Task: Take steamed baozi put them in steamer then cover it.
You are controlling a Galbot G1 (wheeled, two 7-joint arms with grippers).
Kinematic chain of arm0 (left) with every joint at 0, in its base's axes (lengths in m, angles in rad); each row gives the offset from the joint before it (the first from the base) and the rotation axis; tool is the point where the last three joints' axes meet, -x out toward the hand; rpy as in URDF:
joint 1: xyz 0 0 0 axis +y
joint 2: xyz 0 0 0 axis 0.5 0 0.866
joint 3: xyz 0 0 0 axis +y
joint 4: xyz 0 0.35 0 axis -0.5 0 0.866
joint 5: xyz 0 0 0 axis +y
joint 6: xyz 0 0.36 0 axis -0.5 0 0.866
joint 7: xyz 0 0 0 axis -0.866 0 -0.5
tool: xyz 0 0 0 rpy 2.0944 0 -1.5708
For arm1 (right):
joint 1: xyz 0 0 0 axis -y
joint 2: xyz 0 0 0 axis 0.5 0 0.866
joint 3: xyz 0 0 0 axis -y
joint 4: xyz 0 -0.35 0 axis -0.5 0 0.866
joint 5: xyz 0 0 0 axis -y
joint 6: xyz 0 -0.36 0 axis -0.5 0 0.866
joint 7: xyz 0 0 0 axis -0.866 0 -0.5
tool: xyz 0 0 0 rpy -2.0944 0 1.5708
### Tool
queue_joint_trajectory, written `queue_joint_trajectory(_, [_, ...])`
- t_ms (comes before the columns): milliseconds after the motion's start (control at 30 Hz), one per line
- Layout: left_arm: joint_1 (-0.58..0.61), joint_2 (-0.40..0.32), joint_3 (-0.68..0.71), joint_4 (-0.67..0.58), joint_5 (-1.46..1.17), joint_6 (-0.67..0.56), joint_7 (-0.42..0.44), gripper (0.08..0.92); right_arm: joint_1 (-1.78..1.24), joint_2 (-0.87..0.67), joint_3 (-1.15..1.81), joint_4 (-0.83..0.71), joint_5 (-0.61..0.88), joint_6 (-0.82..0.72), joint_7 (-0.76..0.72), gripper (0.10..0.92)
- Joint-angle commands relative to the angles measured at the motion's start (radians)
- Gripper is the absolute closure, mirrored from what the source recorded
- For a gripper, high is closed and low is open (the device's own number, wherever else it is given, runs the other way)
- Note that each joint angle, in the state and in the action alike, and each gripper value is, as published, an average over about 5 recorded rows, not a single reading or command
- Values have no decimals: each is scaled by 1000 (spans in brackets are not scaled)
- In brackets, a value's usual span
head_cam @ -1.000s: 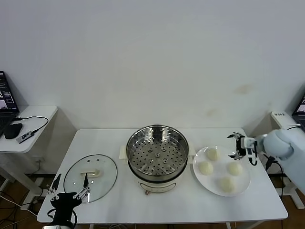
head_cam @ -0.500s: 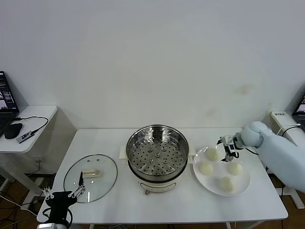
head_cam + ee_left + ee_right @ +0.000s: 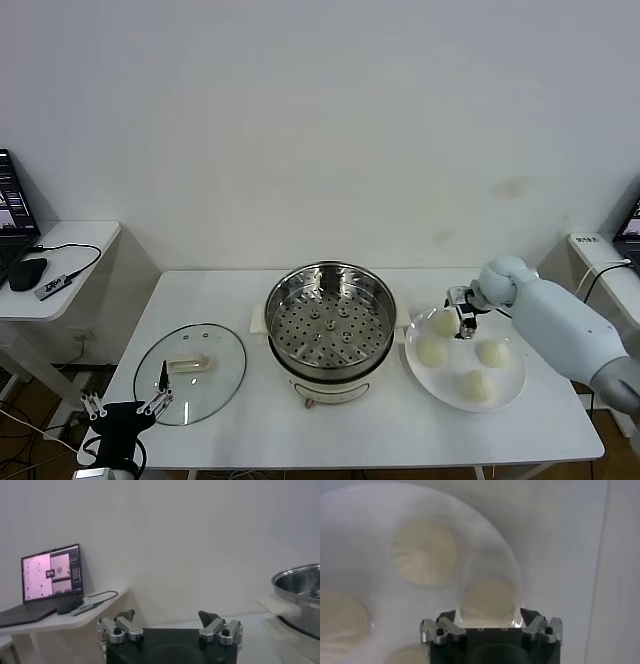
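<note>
cream-white baozi (image 3: 445, 322) on white plate (image 3: 510, 382); shiny silver steamer (image 3: 330, 310) with hole-dotted floor.

steamer (image 3: 330, 318) mouth uncovered, cover (image 3: 190, 372) lying well left

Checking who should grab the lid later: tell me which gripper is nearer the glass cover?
Left. The left gripper hovers at the cover's near edge; the right gripper is across the steamer, over the plate.

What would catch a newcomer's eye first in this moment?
The shiny empty steamer at the table's centre. To its right, the right tool, open, sits over four buns on a white plate. The glass lid lies flat on the left, near the parked left tool.
</note>
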Motion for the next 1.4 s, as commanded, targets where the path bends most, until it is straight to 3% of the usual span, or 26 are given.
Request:
queue_joint_trajectory(33, [0,1,-4,0,-1,0,-2,177,16,37,-18,-53,-26,7,-2,285])
queue_joint_trajectory(533, [8,0,-4,-14,-4,-1,-5,177,23,-18,-8,28,37,-1,-9,523])
queue_joint_trajectory(767, [7,6,8,-21,-7,2,-3,177,122,-155,-85,207,174,-27,-45,516])
queue_joint_trajectory(1033, [2,22,23,-30,-17,8,-4,177,475,-304,-327,394,392,-54,-69,513])
queue_joint_trajectory(1400, [1,29,30,-47,-26,15,-4,177,847,-170,-616,505,614,-65,-34,510])
